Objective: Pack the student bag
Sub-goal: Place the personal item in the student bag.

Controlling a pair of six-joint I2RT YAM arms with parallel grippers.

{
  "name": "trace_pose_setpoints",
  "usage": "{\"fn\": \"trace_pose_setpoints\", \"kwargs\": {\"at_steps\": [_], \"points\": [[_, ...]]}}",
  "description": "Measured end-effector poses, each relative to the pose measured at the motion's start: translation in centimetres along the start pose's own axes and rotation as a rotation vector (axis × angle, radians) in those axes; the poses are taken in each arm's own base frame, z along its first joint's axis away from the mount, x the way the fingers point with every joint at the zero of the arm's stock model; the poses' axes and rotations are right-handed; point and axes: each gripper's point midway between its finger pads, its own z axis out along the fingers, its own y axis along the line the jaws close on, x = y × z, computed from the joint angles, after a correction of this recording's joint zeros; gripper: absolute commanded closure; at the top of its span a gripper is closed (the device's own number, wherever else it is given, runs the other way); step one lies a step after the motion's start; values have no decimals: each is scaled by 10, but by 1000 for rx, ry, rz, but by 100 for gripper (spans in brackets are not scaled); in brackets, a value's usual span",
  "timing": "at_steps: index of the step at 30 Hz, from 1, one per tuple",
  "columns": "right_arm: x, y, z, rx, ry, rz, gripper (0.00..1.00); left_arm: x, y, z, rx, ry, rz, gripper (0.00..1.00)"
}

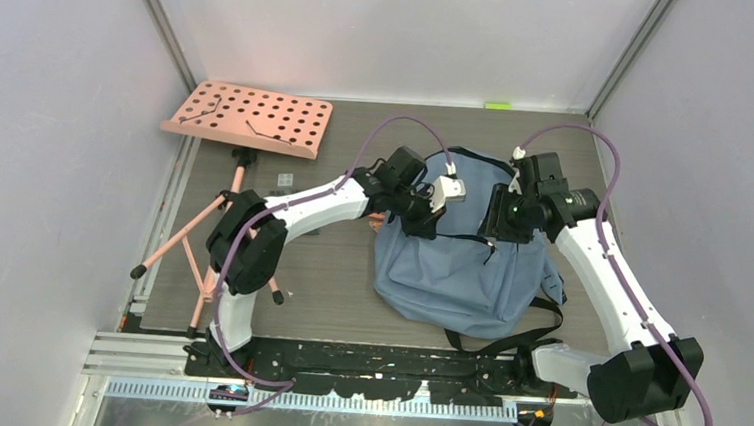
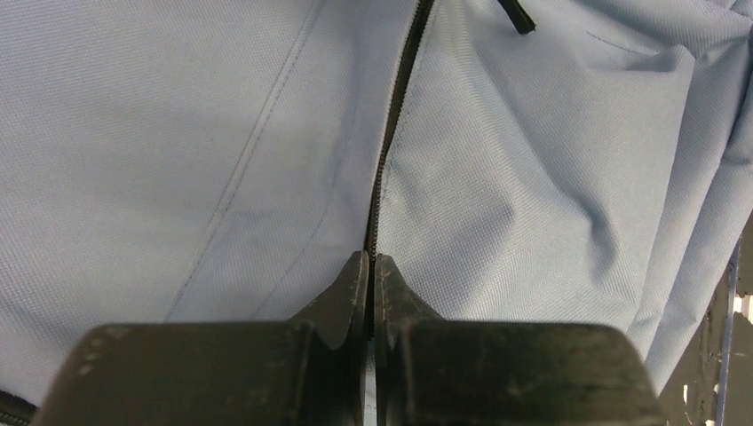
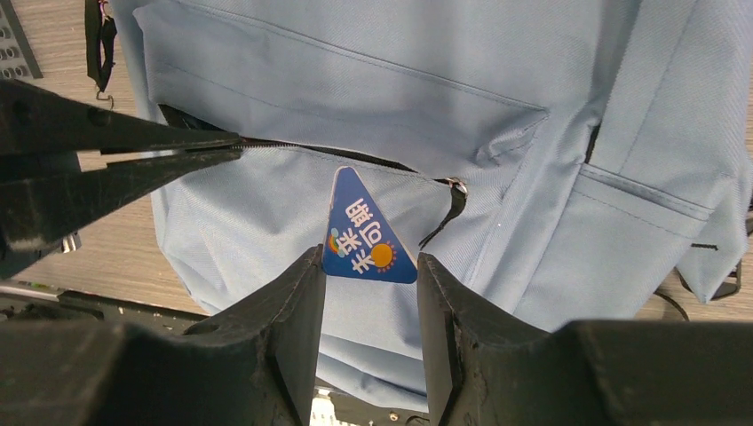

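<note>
The student bag (image 1: 470, 265), blue-grey, lies flat on the right half of the table, with black webbing straps (image 1: 510, 335) trailing toward the near edge. My left gripper (image 1: 421, 219) is at the bag's upper left and is shut on the black zipper line (image 2: 391, 115); its fingers (image 2: 342, 297) pinch the zipper edge. In the right wrist view the left gripper (image 3: 233, 148) grips the left end of the front-pocket zipper. My right gripper (image 3: 368, 259) holds a blue triangular label (image 3: 364, 232) above the bag. A zipper pull (image 3: 455, 188) sits right of the label.
A pink perforated music stand (image 1: 249, 119) on tripod legs (image 1: 195, 250) stands at the back left. A black mounting rail (image 1: 363, 357) runs along the near edge. Grey walls close in both sides. A green tape strip (image 1: 498, 105) marks the far edge.
</note>
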Motion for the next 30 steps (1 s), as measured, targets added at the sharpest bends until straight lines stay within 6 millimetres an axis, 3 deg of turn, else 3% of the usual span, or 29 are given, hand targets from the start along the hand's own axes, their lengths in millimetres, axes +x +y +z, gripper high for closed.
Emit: {"fn": "trace_pose_setpoints", "kwargs": {"at_steps": [14,26,30], "points": [[3,21,19,-103,82,2,65,-14,-23,-28,-33,-35,49,100],[-32,41,66,-134,129,-17,65,-20,-26,-34,-39,-53,62,100],[-29,51,85,-146,186,-61,66,-20,-26,-34,-40,-53,64,100]]}}
